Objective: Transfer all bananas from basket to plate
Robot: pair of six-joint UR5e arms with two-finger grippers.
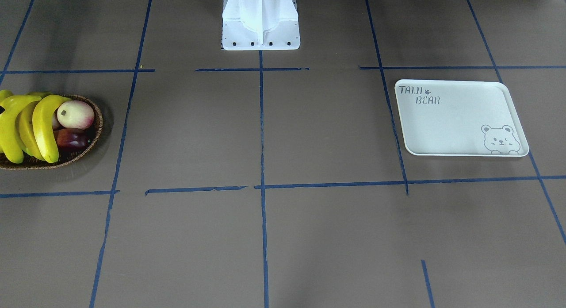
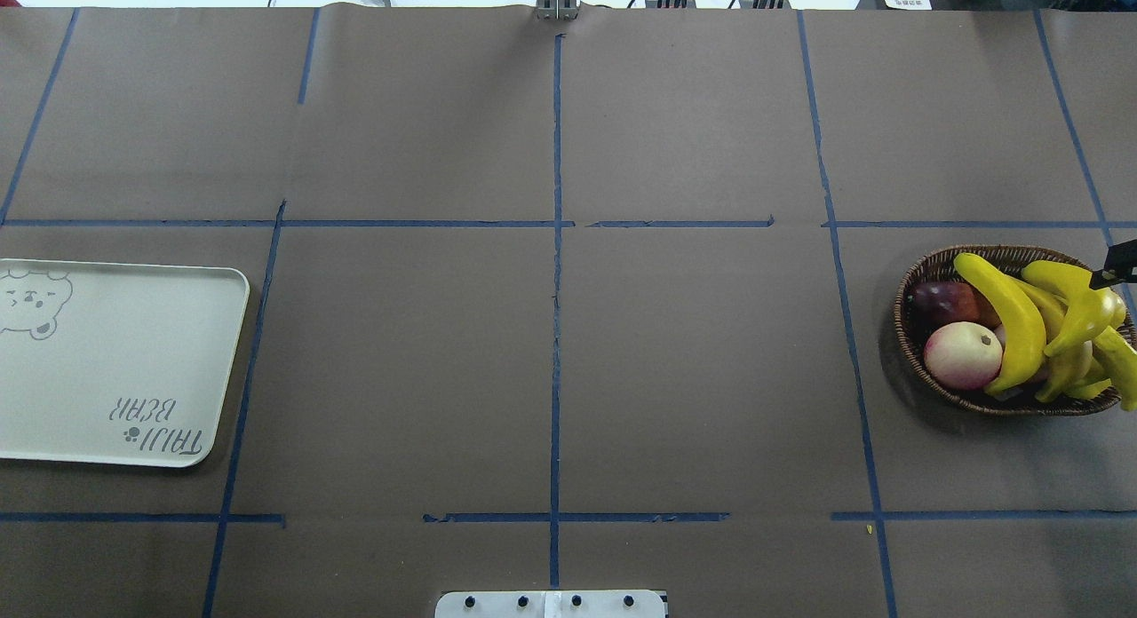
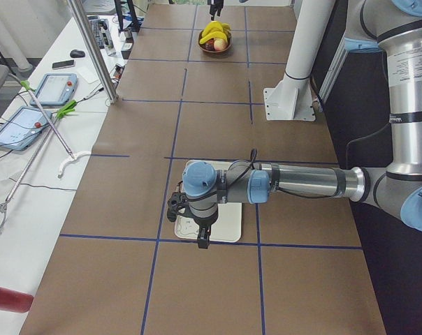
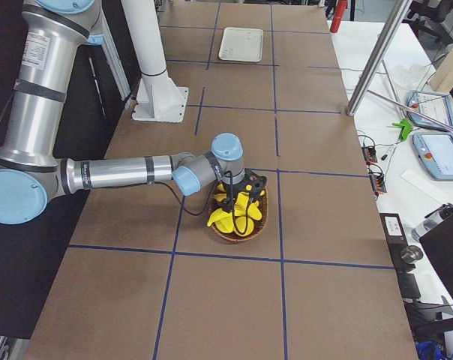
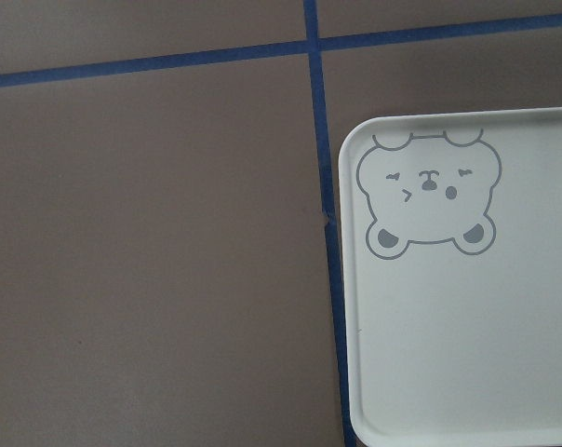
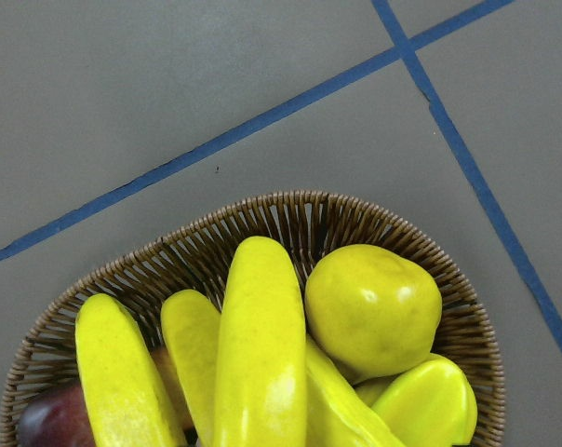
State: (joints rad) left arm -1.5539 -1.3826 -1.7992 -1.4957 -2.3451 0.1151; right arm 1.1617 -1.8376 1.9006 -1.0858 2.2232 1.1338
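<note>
Exterior right view: right gripper [image 4: 240, 196] hangs low over the bananas [image 4: 234, 214], all heaped in the basket [image 4: 241, 237]; finger gap unreadable. Peach [image 1: 75, 114] and dark apple [image 1: 70, 139] share the basket. Far end: plate [image 4: 241, 43]. Left gripper [image 3: 199, 234] above its edge, opening cannot be told.

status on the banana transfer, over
Right gripper low over bananas in basket, jaws unreadable. Left gripper over plate, jaws unreadable. No banana on plate yet. Nothing between basket and plate.
</note>
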